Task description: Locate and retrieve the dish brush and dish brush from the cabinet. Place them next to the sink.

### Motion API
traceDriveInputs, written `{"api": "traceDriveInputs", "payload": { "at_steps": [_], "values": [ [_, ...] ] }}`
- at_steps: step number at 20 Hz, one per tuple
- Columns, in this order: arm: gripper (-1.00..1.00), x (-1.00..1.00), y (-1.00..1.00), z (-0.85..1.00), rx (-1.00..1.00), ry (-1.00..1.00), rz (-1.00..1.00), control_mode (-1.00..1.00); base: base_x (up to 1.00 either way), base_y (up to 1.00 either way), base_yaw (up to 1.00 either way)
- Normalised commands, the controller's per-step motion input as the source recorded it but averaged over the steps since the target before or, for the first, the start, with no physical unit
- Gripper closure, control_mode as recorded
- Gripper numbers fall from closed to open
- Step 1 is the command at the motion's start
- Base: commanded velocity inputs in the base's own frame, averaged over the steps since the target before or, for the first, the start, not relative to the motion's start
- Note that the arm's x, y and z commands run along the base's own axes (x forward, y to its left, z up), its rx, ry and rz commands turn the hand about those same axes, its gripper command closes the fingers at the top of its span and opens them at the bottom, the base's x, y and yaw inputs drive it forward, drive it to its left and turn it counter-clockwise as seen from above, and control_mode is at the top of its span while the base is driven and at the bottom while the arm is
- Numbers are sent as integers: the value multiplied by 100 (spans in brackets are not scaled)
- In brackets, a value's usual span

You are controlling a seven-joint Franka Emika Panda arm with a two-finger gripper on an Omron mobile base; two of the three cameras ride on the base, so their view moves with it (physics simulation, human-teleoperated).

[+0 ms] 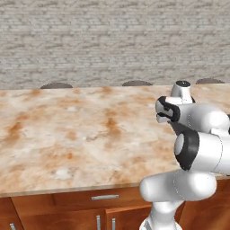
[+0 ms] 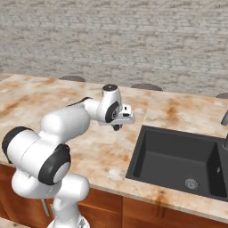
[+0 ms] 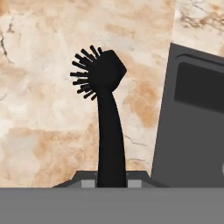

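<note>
A black dish brush (image 3: 108,127) runs up the hand view from between my fingertips, its round bristly head at the far end. My gripper (image 3: 111,183) is shut on its handle and holds it above the marbled counter (image 3: 39,131), with the head off the surface. The dark grey sink (image 3: 192,131) lies just to the right of the brush there. From the right base view, my gripper (image 2: 117,126) hangs over the counter close to the left rim of the sink (image 2: 139,149). The hand (image 1: 162,113) also shows at the right of the left base view. The cabinet is below the counter.
A dark faucet (image 2: 225,119) stands at the sink's far right. Round stool tops (image 1: 56,85) peek over the counter's back edge, with a brick wall behind. Wooden drawer fronts (image 1: 105,197) with silver handles run below the front edge. Bare counter (image 1: 67,130) stretches left.
</note>
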Motion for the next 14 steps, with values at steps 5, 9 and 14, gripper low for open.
{"api": "traceDriveInputs", "payload": {
  "at_steps": [5, 9, 14],
  "values": [
    [100, 27, -19, -63, 1, -3, 1, -100, 0, 0, 0],
    [100, 28, -6, -42, -1, 0, 0, -100, 0, 0, 0],
    [100, 28, 0, -30, -3, 2, 0, -100, 0, 0, 0]
  ]
}}
